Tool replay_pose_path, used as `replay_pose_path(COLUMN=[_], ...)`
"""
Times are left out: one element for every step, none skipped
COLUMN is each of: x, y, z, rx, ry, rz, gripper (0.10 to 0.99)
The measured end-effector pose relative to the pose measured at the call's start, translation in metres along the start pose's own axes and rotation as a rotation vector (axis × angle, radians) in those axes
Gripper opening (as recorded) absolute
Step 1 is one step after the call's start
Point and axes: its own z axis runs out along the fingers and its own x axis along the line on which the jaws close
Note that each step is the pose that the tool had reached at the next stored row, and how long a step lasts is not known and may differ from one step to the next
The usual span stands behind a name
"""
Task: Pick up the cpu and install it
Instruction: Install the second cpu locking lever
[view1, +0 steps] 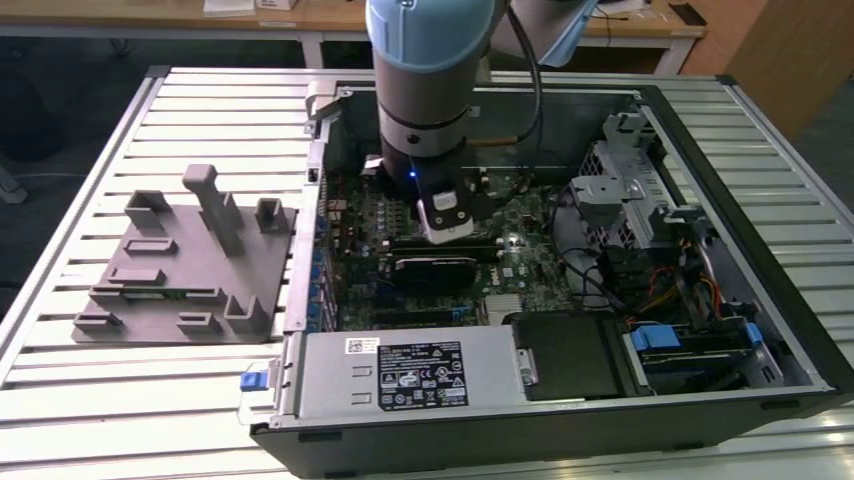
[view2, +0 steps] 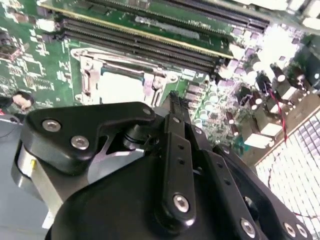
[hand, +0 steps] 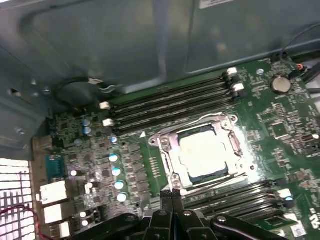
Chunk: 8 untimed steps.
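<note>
The cpu, a flat square chip with a shiny silver top, lies inside the metal-framed socket on the green motherboard. The second wrist view shows the cpu in that socket too, just past the fingertips. My gripper hovers beside the socket, its two black fingers pressed together with nothing between them. In the exterior view the gripper hangs straight down into the open computer case, above the middle of the board.
Memory slots run along both sides of the socket. A grey fixture block sits on the slatted table at the exterior view's left. The power supply and drive cage crowd the case.
</note>
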Motion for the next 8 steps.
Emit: replay_pose_path(x=[-0.0048,-0.0073,-0.0097,-0.0120,-0.0141,-0.0156,-0.0165,-0.0172], y=[0.0014,0.0022,0.0029,0.0037,0.0045,0.0055,0.0071,0.0091], z=[0.0002,0.0003,0.0004,0.0005,0.0006,0.0008,0.0012,0.0019], rx=[0.006,0.010,0.014,0.018,0.022,0.026,0.031,0.037], ry=[-0.0011,-0.0016,-0.0019,-0.0022,-0.0027,-0.0034,-0.0045,-0.0058], rz=[0.002,0.003,0.003,0.004,0.004,0.005,0.004,0.005], gripper=[0.106,0.106,0.106,0.106,0.106,0.106,0.106,0.106])
